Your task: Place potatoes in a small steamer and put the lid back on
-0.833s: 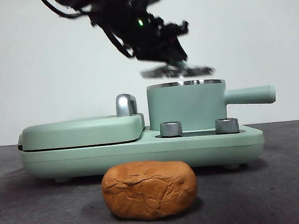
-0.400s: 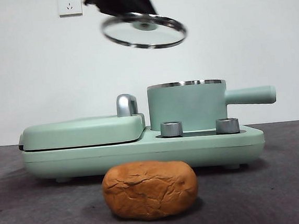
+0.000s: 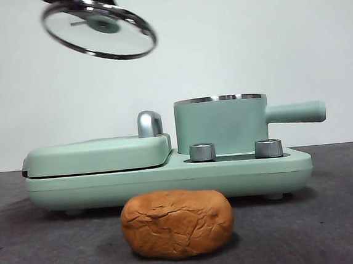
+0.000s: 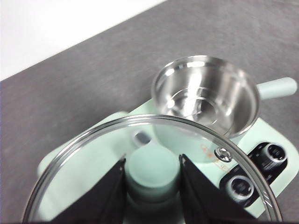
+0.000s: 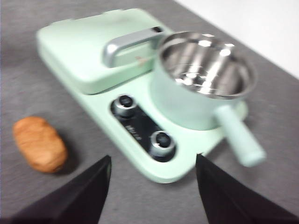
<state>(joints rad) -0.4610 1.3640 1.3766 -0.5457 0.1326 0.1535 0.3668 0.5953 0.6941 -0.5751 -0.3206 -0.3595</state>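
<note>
One step of three complete: lid [image 3: 99, 29] off, clamped at its knob by left gripper [image 4: 153, 173] jaws, high beside small steamer [image 3: 221, 125]. Steamer empty; bread roll [image 3: 177, 223] on counter [image 3: 344, 216] before it. Right gripper [image 5: 153, 163] spread wide, holding nothing.

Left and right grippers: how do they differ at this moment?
The left gripper has its jaws shut on the knob of the lid, held tilted in the air, off to the side of the small steamer. The right gripper holds nothing, its jaws spread wide. The left is at work; the right waits, above the table to the right of the steamer. Both are clear of the table.
</note>
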